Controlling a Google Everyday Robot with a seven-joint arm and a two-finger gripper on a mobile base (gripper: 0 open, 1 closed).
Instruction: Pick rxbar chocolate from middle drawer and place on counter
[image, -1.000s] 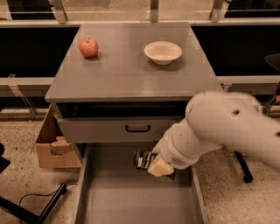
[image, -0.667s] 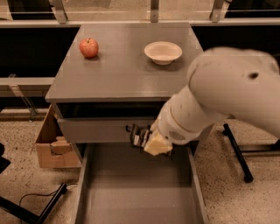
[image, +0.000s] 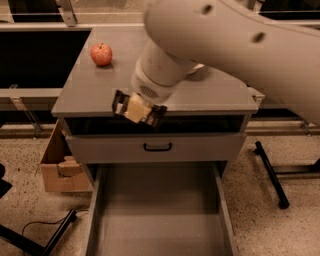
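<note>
My gripper (image: 136, 108) hangs at the front edge of the counter (image: 95, 85), left of middle, above the upper drawer front. It is shut on the rxbar chocolate (image: 156, 116), a black bar whose ends stick out on both sides of the tan fingers (image: 134, 107). The middle drawer (image: 157, 210) is pulled out below, and its grey floor shows nothing lying on it. My large white arm (image: 235, 45) covers the right back part of the counter.
A red apple (image: 101, 54) sits at the counter's back left. The upper drawer front with a black handle (image: 157, 147) is shut. A cardboard box (image: 59, 167) stands on the floor to the left. Black stand legs (image: 272, 175) lie at the right.
My gripper has risen with the bar from just above the open drawer to the counter's front edge and moved left. The arm now hides the white bowl.
</note>
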